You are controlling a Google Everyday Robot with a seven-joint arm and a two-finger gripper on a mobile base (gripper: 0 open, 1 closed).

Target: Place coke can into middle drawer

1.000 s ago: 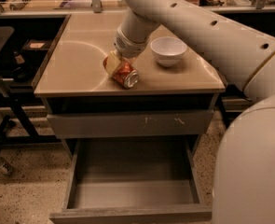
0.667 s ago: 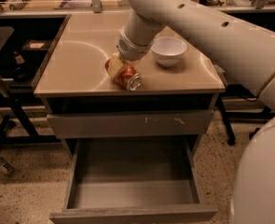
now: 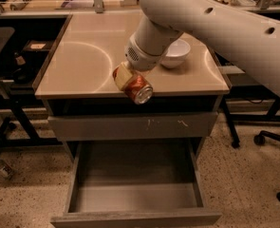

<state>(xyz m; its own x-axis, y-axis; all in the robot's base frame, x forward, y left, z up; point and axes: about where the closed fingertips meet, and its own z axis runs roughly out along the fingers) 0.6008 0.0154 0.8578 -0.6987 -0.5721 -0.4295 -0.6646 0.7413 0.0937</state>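
Observation:
My gripper [image 3: 128, 81] is shut on the coke can [image 3: 136, 88], a red-orange can with a silver end. It holds the can tilted on its side, silver end facing forward and down, above the front edge of the countertop [image 3: 82, 56]. The middle drawer [image 3: 135, 194] is pulled open below, a wide shallow grey drawer with a bare floor, and nothing lies in it. The can hangs well above and behind the drawer's opening.
A white bowl [image 3: 175, 52] stands on the countertop behind the arm. A shut grey drawer front with white scratches [image 3: 132, 126] sits above the open drawer. A black chair [image 3: 2, 75] is at the left, chair wheels [image 3: 267, 139] at the right.
The gripper has lifted the can off the countertop and carried it forward to the counter's front edge. The arm has swung nearer to the camera.

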